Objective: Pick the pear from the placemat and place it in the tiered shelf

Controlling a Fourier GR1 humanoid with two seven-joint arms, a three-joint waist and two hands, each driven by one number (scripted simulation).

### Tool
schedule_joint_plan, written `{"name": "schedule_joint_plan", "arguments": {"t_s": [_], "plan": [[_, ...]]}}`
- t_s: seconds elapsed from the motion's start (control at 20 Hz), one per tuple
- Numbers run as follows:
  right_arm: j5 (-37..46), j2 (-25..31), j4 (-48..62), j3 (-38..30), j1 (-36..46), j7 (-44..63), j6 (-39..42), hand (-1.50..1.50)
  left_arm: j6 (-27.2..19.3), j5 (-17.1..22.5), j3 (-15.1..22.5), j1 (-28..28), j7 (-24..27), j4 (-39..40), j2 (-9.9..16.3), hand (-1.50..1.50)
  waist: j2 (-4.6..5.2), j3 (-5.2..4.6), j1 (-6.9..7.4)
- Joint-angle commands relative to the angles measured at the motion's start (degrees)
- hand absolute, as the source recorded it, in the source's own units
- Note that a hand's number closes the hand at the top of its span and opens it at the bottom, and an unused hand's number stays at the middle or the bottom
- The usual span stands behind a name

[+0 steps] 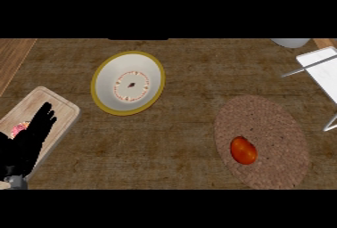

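The pear (243, 150), orange-red and oval, lies on the left part of a round woven brown placemat (270, 133) at the right of the counter. The white tiered shelf (321, 69) shows partly at the upper right edge, with thin grey legs. My left hand (27, 138) rests at the lower left with its black fingers straight and pointing up, over a wooden board, far from the pear. My right hand is out of the view.
A white plate (128, 82) with a yellow rim sits left of centre. A light wooden cutting board (46, 111) lies at the left with a pink item (19, 129) partly hidden by my hand. A grey round object (290, 42) peeks in at the top right.
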State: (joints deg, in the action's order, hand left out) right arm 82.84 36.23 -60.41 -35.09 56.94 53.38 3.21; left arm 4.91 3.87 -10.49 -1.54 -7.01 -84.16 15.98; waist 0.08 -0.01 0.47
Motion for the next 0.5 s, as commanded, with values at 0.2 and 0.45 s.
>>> {"name": "schedule_joint_plan", "arguments": {"t_s": [0.2,0.45], "plan": [[-2.15,3.41,6.57,1.73,-3.62,-2.80,-2.57,-1.50,2.74,1.57,-2.43,-2.39,-0.19,-1.82,1.91,0.00,-0.06,0.02,0.24],[-6.68,3.20,9.69,-0.19,-3.96,-5.86,-12.88,-1.50,0.61,-1.00,-0.77,2.06,1.56,3.01,-0.59,0.00,0.11,0.03,0.14]]}}
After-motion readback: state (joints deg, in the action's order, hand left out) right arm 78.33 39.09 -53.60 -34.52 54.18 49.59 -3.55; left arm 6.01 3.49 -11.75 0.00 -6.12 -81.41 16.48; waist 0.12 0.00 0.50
